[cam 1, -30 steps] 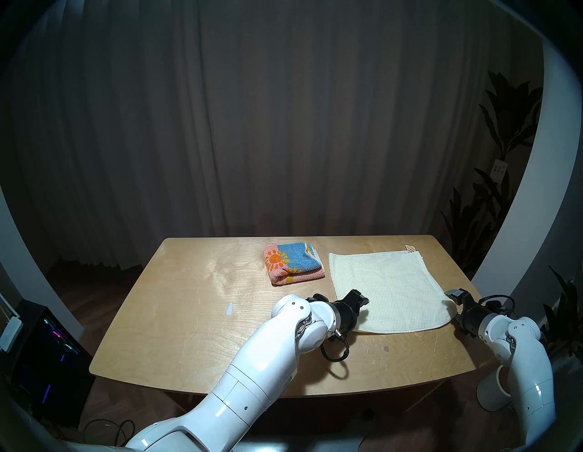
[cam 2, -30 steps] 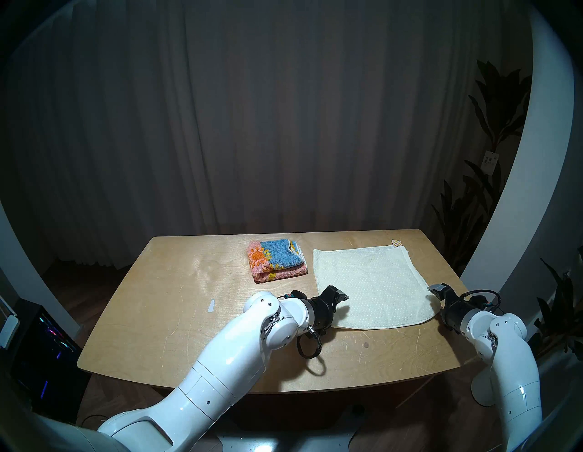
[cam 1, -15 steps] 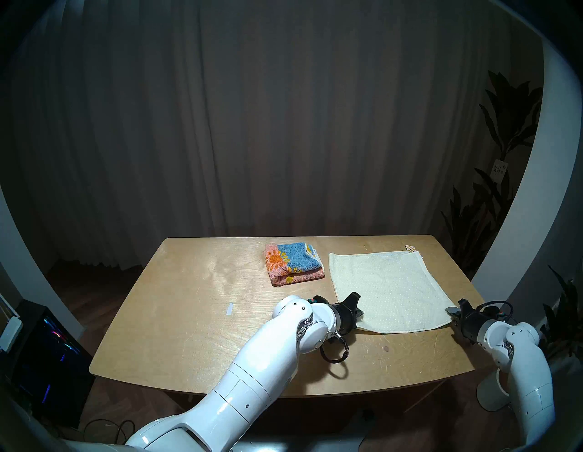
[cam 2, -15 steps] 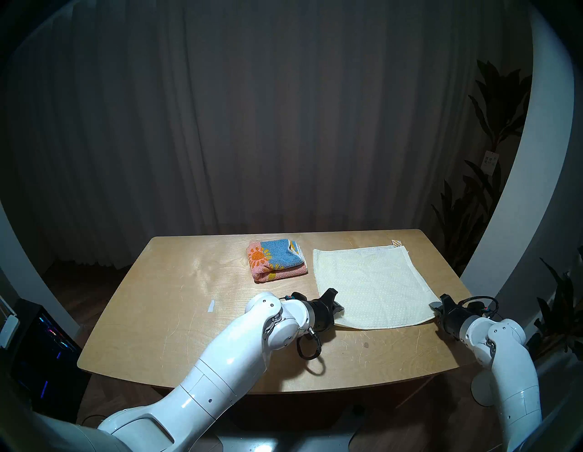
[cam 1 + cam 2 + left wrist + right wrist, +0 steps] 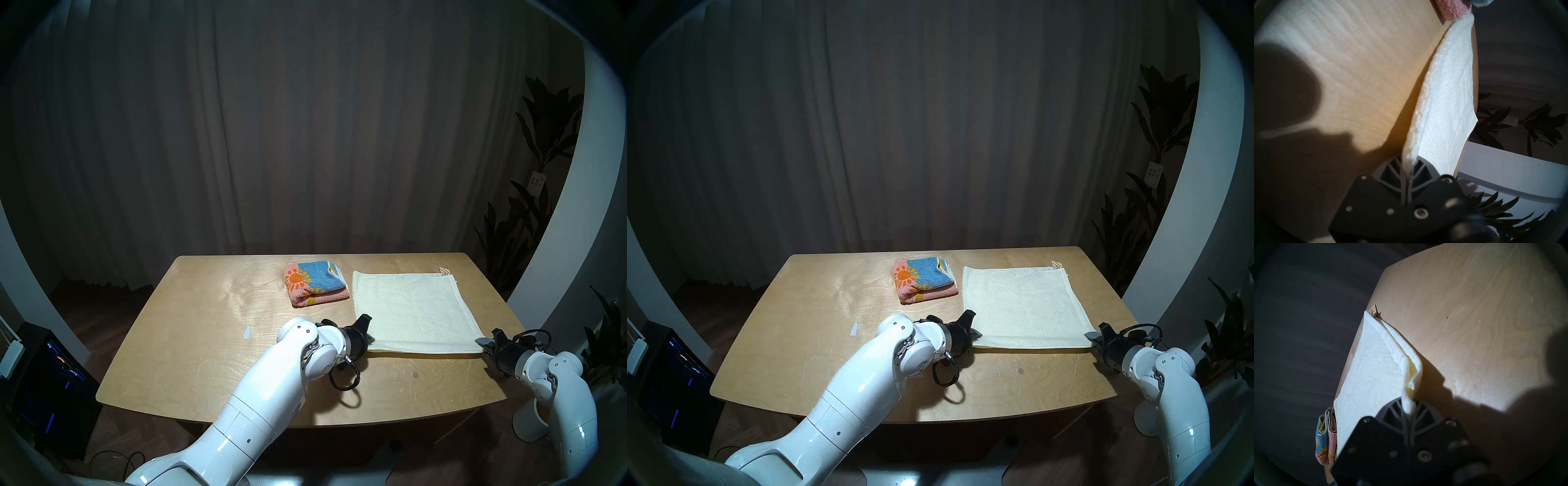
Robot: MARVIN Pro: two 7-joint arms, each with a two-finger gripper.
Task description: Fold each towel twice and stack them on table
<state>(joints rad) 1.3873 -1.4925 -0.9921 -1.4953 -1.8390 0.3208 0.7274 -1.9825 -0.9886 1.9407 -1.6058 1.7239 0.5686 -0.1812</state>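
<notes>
On the right half of the light plywood table (image 5: 190, 339), the plain cream terry towel with tiny dots (image 5: 410, 309) lies folded once, two layers thick, its far edge close to the table's far edge and a small striped tag (image 5: 443, 270) poking out at its far right corner. The left gripper (image 5: 370, 338) is clamped tight on the towel's near left corner, cloth pinched between its dark ribbed fingers (image 5: 1395, 171) in the left wrist view. The right gripper (image 5: 483, 340) is likewise closed on the near right corner, near the table's right edge, the hem bunched where it enters the fingers (image 5: 1423, 414). The near edge runs taut and straight between the two grippers, raised slightly above the wood with a shadow beneath. Just left of the cream towel, toward the far edge, sits the pink and blue terry towel with orange-yellow suns (image 5: 315, 283), folded into a compact bundle.
</notes>
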